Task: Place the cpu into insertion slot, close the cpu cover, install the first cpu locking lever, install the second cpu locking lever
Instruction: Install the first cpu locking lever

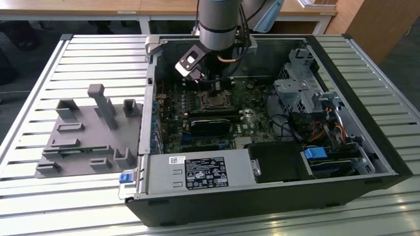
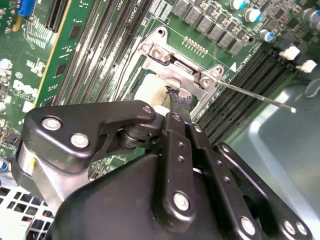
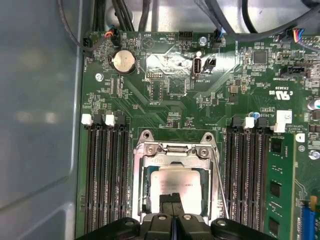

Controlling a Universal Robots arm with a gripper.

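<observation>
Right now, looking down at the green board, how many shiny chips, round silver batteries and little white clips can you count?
cpu: 1
round silver battery: 1
white clips: 4
Total: 6

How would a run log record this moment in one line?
gripper: shut, tips at cpu | cpu: seen through cpu cover window | locking lever: swung out, not latched
</observation>
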